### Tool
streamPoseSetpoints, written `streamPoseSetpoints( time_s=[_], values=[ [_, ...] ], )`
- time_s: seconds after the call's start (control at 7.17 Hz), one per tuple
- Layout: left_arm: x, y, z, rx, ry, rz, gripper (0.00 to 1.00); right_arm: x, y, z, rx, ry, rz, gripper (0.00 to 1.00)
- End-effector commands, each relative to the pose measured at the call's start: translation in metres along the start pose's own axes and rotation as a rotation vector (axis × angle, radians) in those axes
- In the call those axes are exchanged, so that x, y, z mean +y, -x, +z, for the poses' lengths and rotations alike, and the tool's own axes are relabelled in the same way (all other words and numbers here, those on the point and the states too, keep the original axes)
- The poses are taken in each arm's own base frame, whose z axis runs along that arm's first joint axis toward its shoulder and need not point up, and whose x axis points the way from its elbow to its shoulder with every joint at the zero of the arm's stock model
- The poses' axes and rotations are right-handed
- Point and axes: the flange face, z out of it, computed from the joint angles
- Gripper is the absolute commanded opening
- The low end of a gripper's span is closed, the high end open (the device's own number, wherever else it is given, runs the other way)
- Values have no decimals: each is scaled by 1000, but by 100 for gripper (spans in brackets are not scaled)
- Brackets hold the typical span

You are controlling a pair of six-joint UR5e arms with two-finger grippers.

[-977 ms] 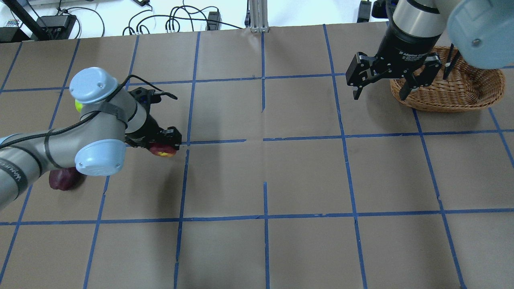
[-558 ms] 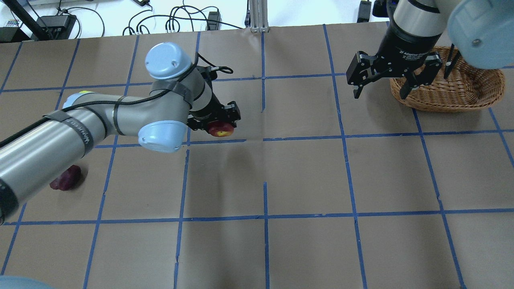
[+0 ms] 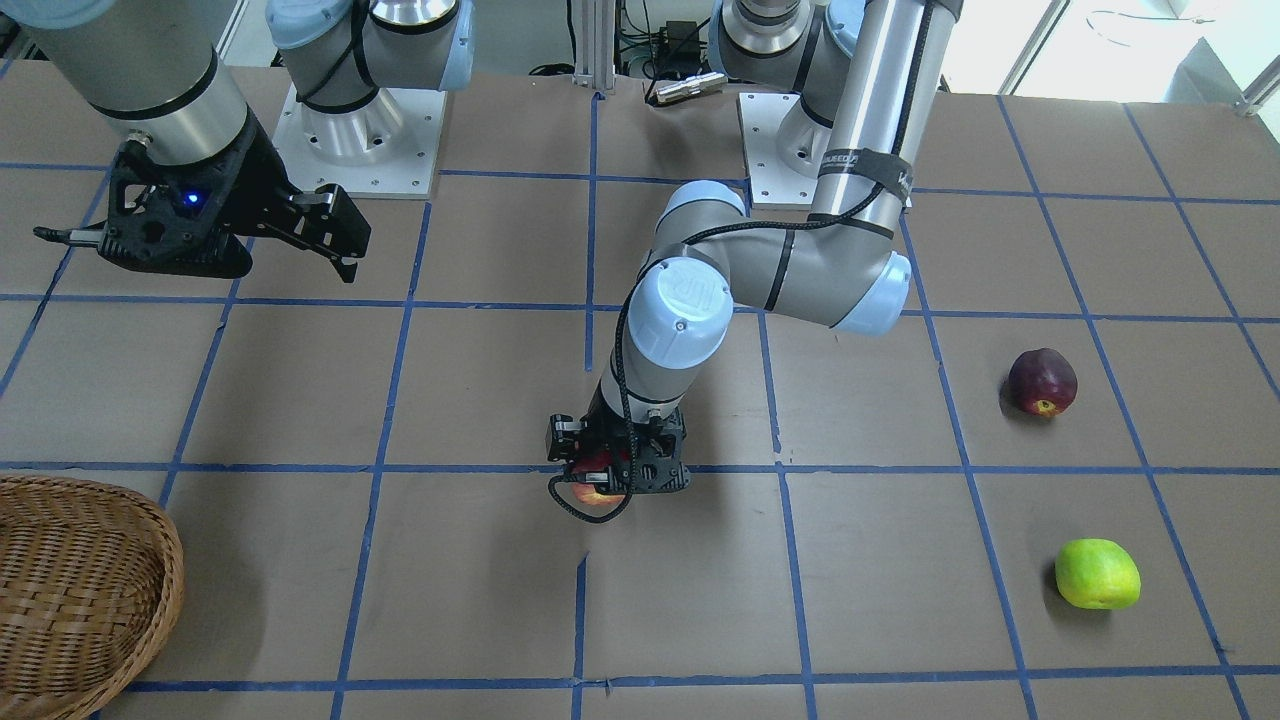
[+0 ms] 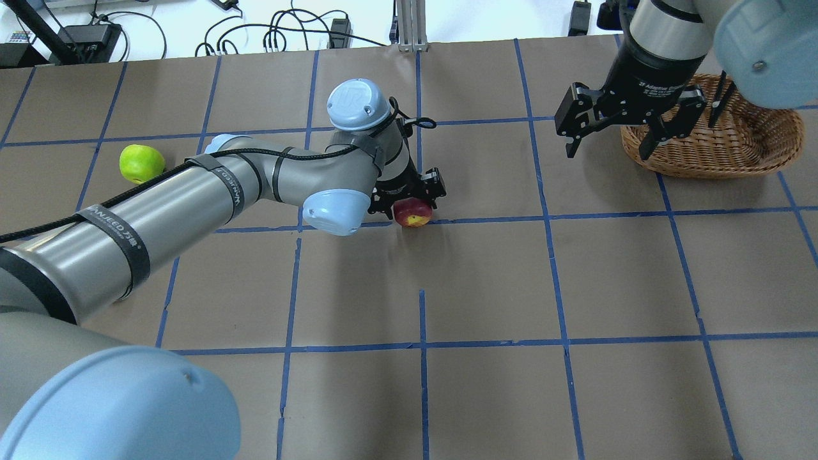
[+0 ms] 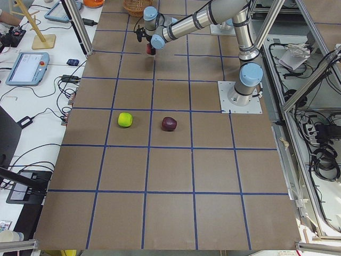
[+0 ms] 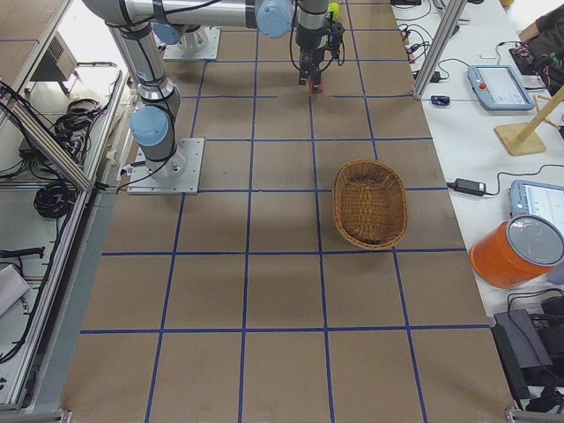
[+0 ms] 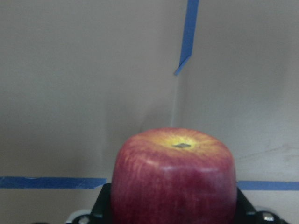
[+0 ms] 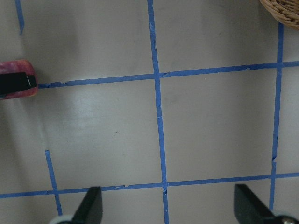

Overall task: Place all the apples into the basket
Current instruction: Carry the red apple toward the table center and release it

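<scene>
My left gripper (image 4: 413,203) is opening around the red apple (image 4: 412,213) with a yellowish patch, near the table's middle; the apple fills the left wrist view (image 7: 174,175) and shows in the front view (image 3: 594,487). The lime green apple (image 4: 140,162) lies at the far left, and at the near right in the front view (image 3: 1097,573). The dark maroon apple (image 3: 1042,381) lies nearer the robot; the left arm hides it in the overhead view. The wicker basket (image 4: 753,142) stands at the far right. My right gripper (image 4: 607,148) is open and empty, hovering just left of the basket.
Brown paper with a blue tape grid covers the table (image 4: 486,287). Cables and power bricks (image 4: 281,32) lie beyond the far edge. The arms' base plates (image 3: 355,135) stand at the robot's side. Tablets and an orange container (image 6: 514,251) sit on a side bench.
My left arm has carried the red apple to the right, from the left part of the table to its middle, uncovering the green apple. The right gripper has barely moved.
</scene>
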Motion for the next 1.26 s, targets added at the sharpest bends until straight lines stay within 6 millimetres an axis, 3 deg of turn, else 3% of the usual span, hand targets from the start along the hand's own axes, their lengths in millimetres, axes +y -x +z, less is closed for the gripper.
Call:
streamPoseSetpoints(
  time_s=[0.0,0.14,0.28,0.42,0.56,0.7,0.84,0.98,1.12],
  values=[
    [-15,13,-51,17,-79,5,100,-2,0,0,-6,-9,6,100],
    [-31,33,-87,2,-94,-42,100,-6,2,8,-11,5,8,100],
    [-53,69,-132,-48,-107,-116,100,-27,9,29,-17,15,2,100],
    [-58,95,-172,-66,-69,-169,100,-35,26,35,-23,-33,-30,100],
    [-55,137,-179,-100,26,-162,100,-30,61,47,-30,-17,-81,100],
    [-62,200,-179,-96,78,-48,100,-31,101,64,-33,-46,-79,100],
    [-57,260,-179,-91,105,49,100,-38,145,91,-41,-84,-88,100],
    [-51,310,-180,-207,133,81,100,-42,183,124,-44,-94,-122,100],
    [-49,361,-183,-272,176,157,100,-46,209,157,-47,-97,-147,100]
  ],
)
